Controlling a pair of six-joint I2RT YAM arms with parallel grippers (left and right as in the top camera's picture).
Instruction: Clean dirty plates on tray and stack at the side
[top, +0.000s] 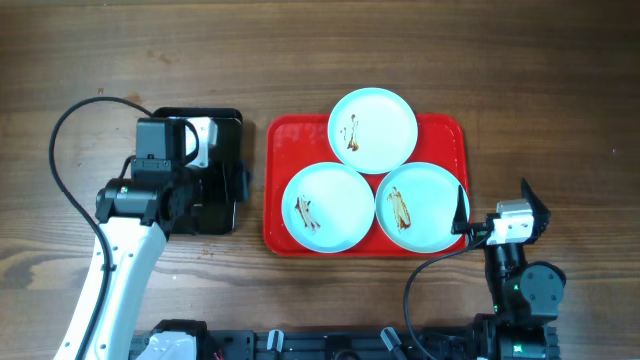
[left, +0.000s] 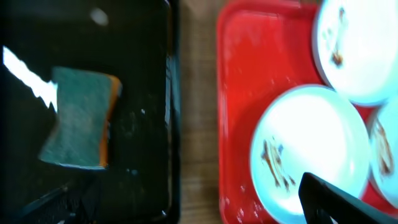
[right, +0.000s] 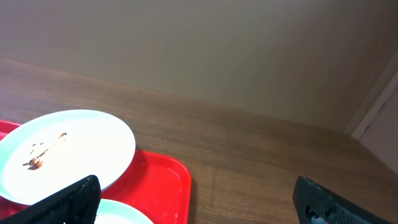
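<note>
I can't read any text, label, brand or number anywhere in my three camera views right now.

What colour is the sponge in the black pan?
The sponge is dark green on its face with an orange side, seen best in the left wrist view.

Left of the right gripper (top: 462, 218), three plates (top: 373, 130) crowd the tray (top: 285, 145), edges touching, no gap to slip between. Bare surface (top: 560, 120) lies open beside it. Below the left gripper (top: 240, 185), a sponge (left: 78, 118) lies in the black pan (top: 225, 125).
</note>
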